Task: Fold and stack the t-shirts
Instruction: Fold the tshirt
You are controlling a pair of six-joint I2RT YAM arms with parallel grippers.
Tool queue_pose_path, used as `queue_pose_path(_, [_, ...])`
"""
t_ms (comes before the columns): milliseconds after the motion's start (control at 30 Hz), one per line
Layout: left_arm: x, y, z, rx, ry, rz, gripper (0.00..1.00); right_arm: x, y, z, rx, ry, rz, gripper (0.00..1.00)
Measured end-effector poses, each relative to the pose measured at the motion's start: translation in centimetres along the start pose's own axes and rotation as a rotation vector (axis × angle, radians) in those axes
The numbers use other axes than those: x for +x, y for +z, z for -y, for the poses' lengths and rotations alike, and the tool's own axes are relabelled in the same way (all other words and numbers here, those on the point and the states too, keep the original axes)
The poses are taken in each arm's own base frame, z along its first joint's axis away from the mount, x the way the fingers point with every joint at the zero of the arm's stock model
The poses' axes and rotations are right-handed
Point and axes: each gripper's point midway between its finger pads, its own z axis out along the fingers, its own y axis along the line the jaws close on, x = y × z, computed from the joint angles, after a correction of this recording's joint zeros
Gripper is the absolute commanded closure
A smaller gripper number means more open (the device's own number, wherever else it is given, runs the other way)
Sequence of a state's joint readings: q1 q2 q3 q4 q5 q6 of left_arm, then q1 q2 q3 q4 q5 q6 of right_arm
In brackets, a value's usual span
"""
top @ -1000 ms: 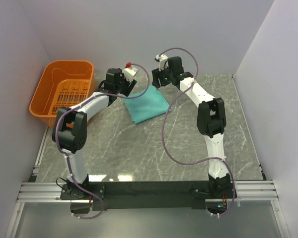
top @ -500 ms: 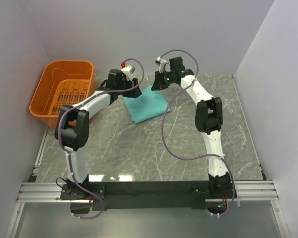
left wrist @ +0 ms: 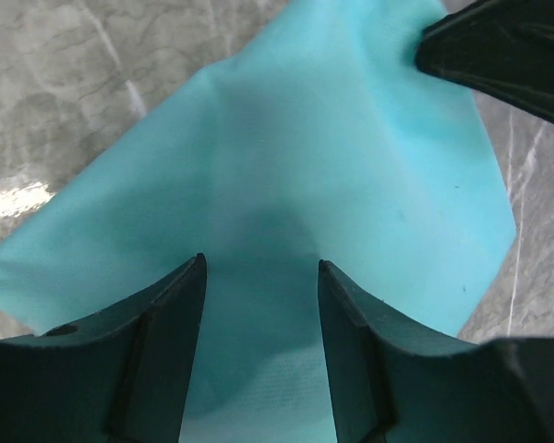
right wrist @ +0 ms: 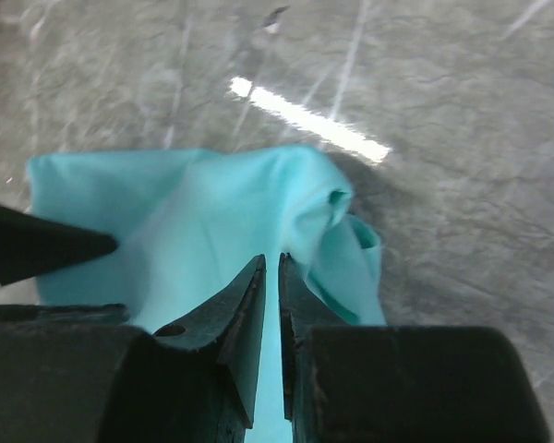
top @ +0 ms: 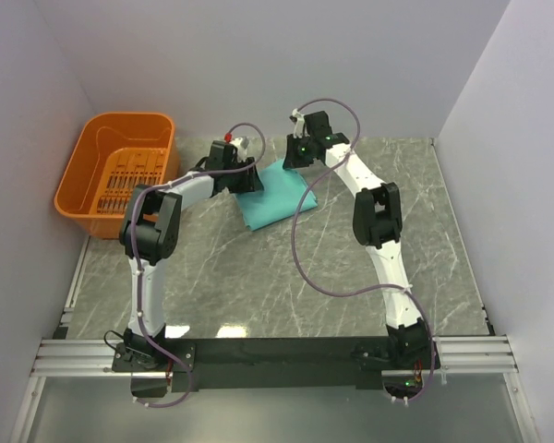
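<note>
T-shirt (top: 275, 196) lies folded on the tabletop (top: 286, 277), right of the orange basket (top: 129, 117) and apart from it. Right tool (right wrist: 270, 263) is pinched almost together on a bunched cloth edge, on the side away from the basket. Left tool (left wrist: 260, 268) stands apart, straddling flat cloth on the basket side. Likely next: left bites all layers, then both lift level. Wrist views show the grips. The top view shows only placement, with both tools at the shirt's far edge.
</note>
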State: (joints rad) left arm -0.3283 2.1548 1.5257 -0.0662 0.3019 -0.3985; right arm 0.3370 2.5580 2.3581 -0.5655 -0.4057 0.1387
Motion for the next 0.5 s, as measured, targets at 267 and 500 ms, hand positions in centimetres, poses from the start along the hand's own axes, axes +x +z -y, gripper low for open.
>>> queue_pose_path(267, [0.5,-0.5,-1.7,-0.046,-0.036,-0.004,0.40,1.1,0.8,3.2,0.118,0.073,-0.023,0.81])
queue_pose_path(500, [-0.2,-2.3,-2.8,-0.070,-0.052,0.028,0.30,1.2,0.1,5.3,0.156,0.097,-0.028,0.75])
